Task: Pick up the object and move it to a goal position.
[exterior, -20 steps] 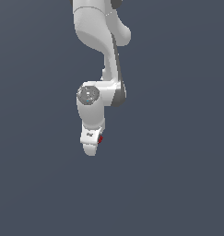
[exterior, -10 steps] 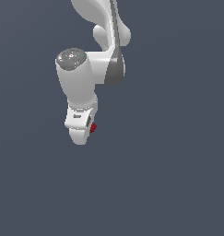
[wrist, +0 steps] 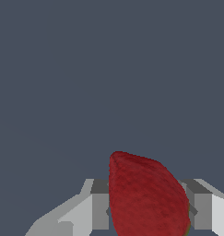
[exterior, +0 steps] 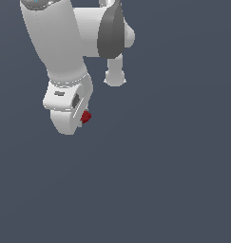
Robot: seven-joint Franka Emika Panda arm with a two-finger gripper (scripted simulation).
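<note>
Gripper (exterior: 78,118) fingers (wrist: 100,205) clamp the dark-red, dimpled strawberry (wrist: 145,196); only the wrist view shows its texture and green edge.

From where I stand, the arm (exterior: 64,52) fills the upper part of the exterior view's left, and its white gripper (exterior: 72,118) hangs there with the dark-red object (exterior: 86,116) poking out on its side. Below and to the exterior view's right of it, only flat grey-blue backdrop (exterior: 174,180) shows, with nothing standing in it. Through the wrist view, the object (wrist: 145,196) sits between the grey fingers (wrist: 100,205) and blocks the gap there; beyond its tip everything is bare grey.
</note>
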